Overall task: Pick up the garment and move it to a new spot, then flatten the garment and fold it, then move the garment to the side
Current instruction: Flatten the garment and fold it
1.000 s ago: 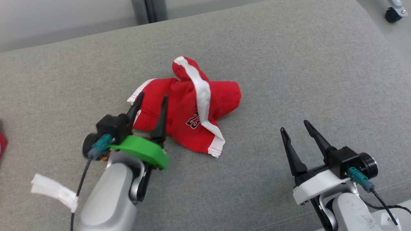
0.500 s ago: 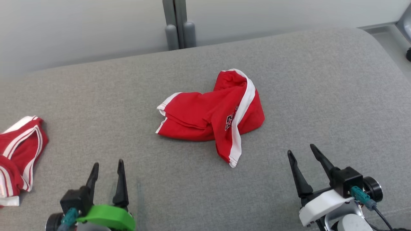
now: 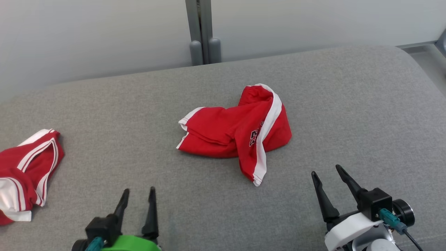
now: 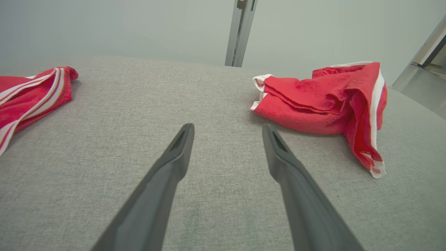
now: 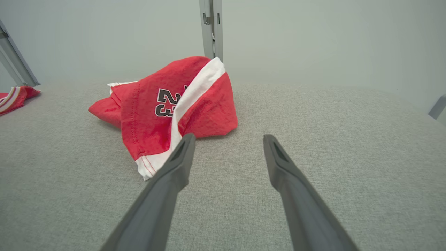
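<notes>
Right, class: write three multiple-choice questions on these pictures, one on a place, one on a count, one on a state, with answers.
1. Where is the numbered garment? A. mid grey surface B. in a gripper C. on the floor
2. How many red garments lie there? A. one B. two C. three
3. How are the left gripper and right gripper? A. both shut B. both open, empty C. one holding cloth
Answers: A, it lies free mid-surface; B, a second garment lies at the left; B, jaws apart, nothing between.
</notes>
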Controlling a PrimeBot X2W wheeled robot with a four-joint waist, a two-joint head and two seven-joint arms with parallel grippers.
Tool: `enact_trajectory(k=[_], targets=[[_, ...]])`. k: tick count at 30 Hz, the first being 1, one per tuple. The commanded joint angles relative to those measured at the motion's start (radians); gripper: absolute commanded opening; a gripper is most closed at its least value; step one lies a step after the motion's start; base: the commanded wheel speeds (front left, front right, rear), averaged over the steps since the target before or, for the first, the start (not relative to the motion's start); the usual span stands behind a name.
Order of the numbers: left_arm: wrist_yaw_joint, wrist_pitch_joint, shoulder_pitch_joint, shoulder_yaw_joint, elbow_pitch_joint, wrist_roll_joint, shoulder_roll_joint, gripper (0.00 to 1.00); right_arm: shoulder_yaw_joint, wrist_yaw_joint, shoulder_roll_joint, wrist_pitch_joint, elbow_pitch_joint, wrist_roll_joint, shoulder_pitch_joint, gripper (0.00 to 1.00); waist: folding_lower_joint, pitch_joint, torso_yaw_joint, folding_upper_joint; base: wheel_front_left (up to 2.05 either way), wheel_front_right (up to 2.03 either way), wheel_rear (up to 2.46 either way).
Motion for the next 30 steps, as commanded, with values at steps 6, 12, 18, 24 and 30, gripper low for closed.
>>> enact_trajectory(k=[6, 12, 18, 24, 30], targets=[[-0.008, -0.001, -0.118, -0.206, -0.040, -0.037, 0.005, 1.00, -0.003, -0.001, -0.003, -0.002, -0.018, -0.017, -0.034, 1.00, 0.0000, 0.077, -0.029, 0.0000, 0.00, 0.00, 0.00], [-0.008, -0.001, -0.255, -0.348, 0.013, -0.120, 0.005, 1.00, 0.004, -0.001, -0.003, -0.002, -0.033, -0.014, -0.082, 1.00, 0.0000, 0.180, -0.085, 0.0000, 0.00, 0.00, 0.00], [-0.008, -0.001, -0.345, -0.447, 0.093, -0.170, 0.005, 1.00, 0.003, -0.001, -0.002, -0.002, -0.046, -0.002, -0.111, 1.00, 0.0000, 0.258, -0.132, 0.0000, 0.00, 0.00, 0.00], [-0.008, -0.001, -0.389, -0.479, 0.159, -0.220, 0.005, 1.00, 0.004, -0.001, -0.003, -0.002, -0.050, 0.004, -0.133, 1.00, 0.0000, 0.299, -0.162, 0.0000, 0.00, 0.00, 0.00], [-0.008, -0.001, -0.406, -0.464, 0.167, -0.267, 0.005, 0.00, -0.001, -0.001, -0.002, -0.002, -0.048, 0.005, -0.143, 1.00, 0.0000, 0.305, -0.164, 0.0000, 0.00, 0.00, 0.00]])
